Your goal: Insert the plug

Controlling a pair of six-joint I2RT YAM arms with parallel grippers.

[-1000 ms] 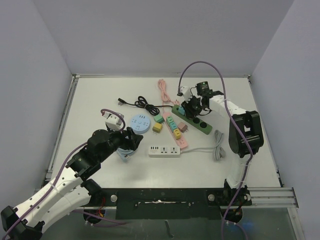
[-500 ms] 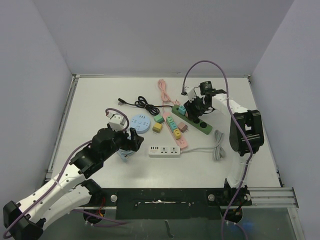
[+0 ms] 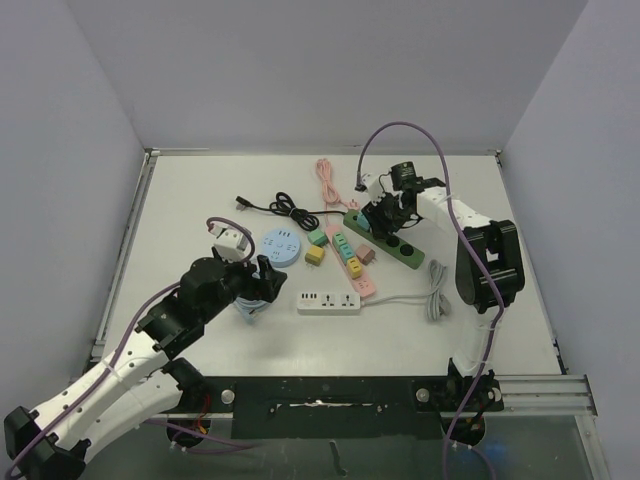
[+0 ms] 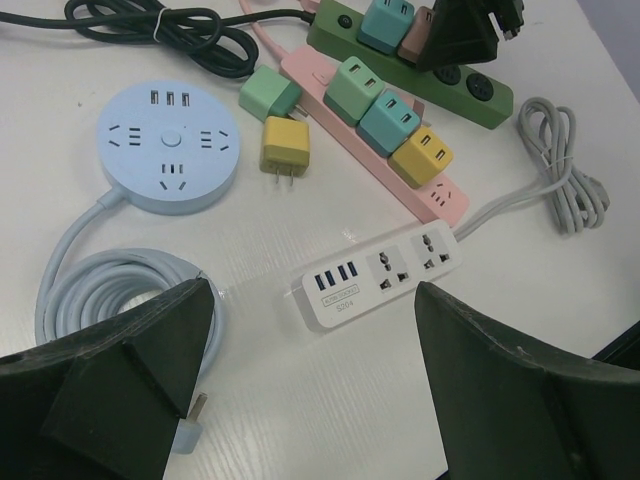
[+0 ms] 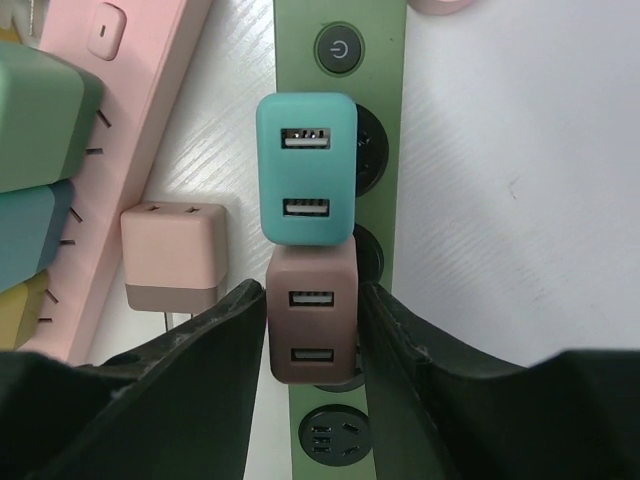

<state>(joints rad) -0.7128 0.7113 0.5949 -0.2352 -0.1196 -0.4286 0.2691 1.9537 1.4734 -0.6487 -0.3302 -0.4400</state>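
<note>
The right wrist view shows the brown two-port charger plug standing in the long green power strip; the right gripper flanks it closely, though whether it is clamped on it cannot be told; the left gripper, well apart from that strip, is spread wide.

Lab: white table boxed by plain partitions.

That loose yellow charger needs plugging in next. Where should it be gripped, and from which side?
Pinch the yellow charger across its left and right faces, coming straight down. It lies flat with its prongs pointing toward the near side. Those two faces have free space beside them, whereas the green charger crowds its far end.
</note>
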